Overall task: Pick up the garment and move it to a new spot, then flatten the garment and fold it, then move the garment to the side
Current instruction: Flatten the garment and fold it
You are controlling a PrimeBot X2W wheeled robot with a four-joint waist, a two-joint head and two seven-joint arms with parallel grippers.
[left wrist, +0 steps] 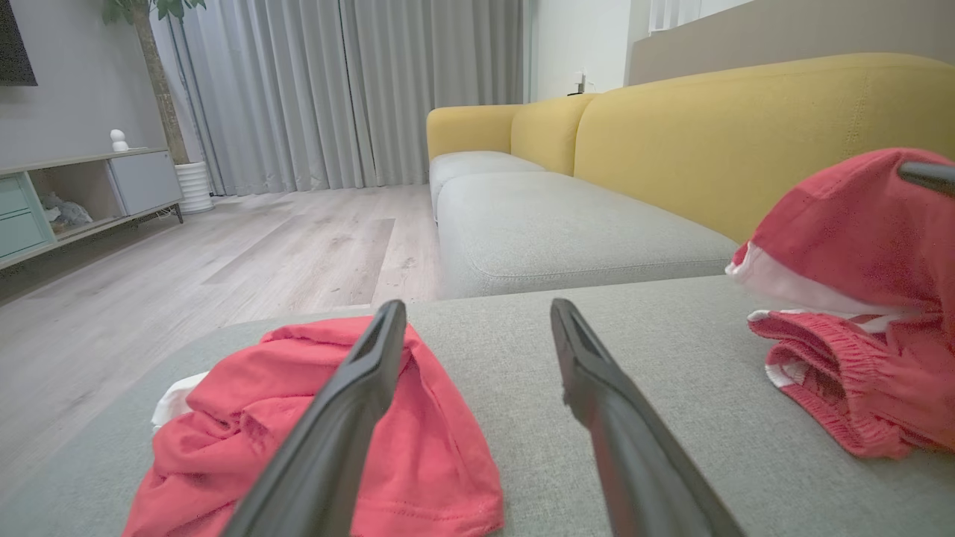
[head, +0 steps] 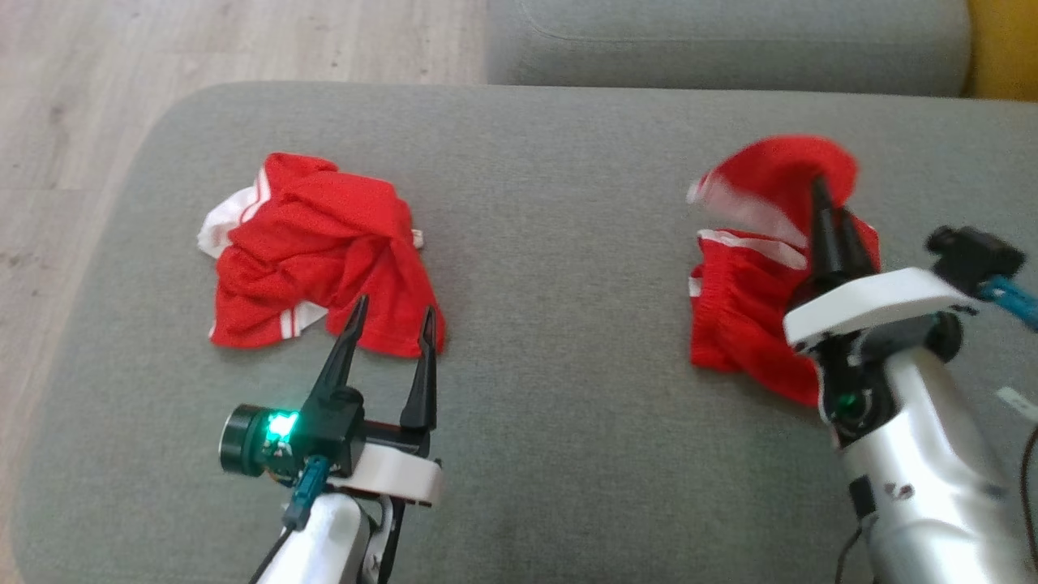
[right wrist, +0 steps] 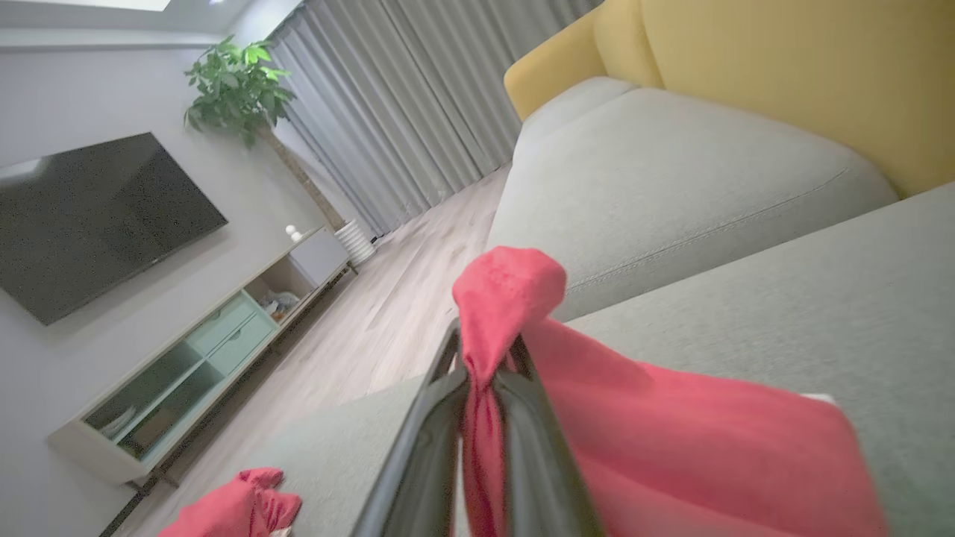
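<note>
**Item:** red garment (head: pixel 746 324), white-trimmed, at right of frame on the grey sofa cushion (head: pixel 559 341). Its top fold is held up and its lower part rests on the cushion.

**Right hand** (head: pixel 831 199): fingers together, clamped on that fold. The cloth trails down-frame and to the left of it.

**Left hand** (head: pixel 396 307): fingers apart, empty, at the near edge of a second red garment (head: pixel 316 243), left of frame.

**Nearer arm:** right.

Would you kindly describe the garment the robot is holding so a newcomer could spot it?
On the wide grey cushion before the robot, look to its right side. The red garment with white stripes there is partly lifted, pinched in the shut right gripper; its red twin on the left lies crumpled with nothing gripping it.
</note>
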